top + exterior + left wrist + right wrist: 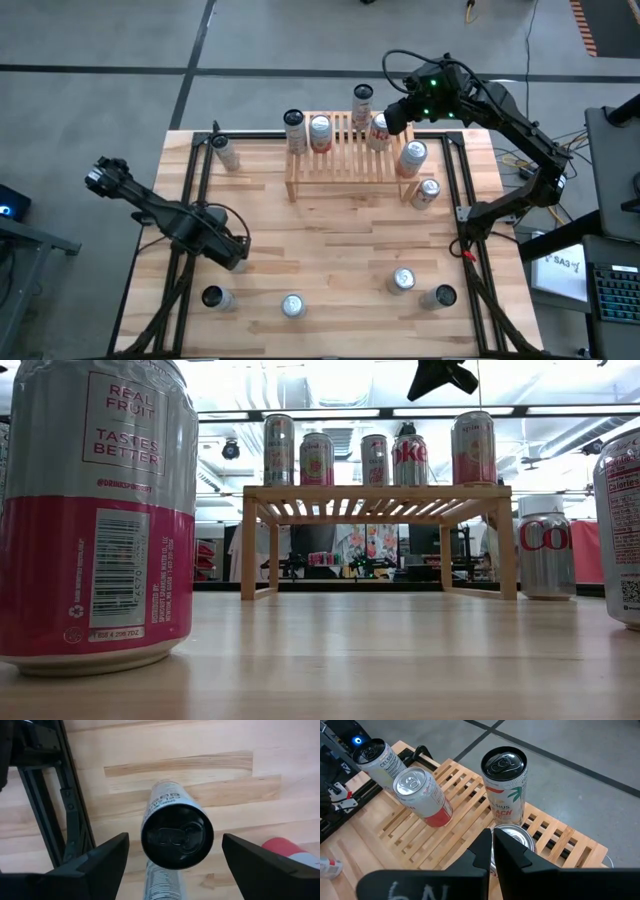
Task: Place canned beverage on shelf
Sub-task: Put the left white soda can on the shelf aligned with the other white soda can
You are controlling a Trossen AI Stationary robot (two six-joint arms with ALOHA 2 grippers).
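Left gripper (172, 862) sits over the table's near-left corner, fingers spread wide; we see an upright black-topped can (177, 836) between them, neither finger touching it. The shelf (343, 152) stands at the far centre with cans on its slats. Right gripper (492, 851) hangs over its right end, fingers pressed together, just above a silver-topped can (516, 836).

The big pink can (95, 510) up close said "REAL FRUIT TASTES BETTER", and a can (377, 762) by the wooden shelf (470, 815) said "CELSIUS".
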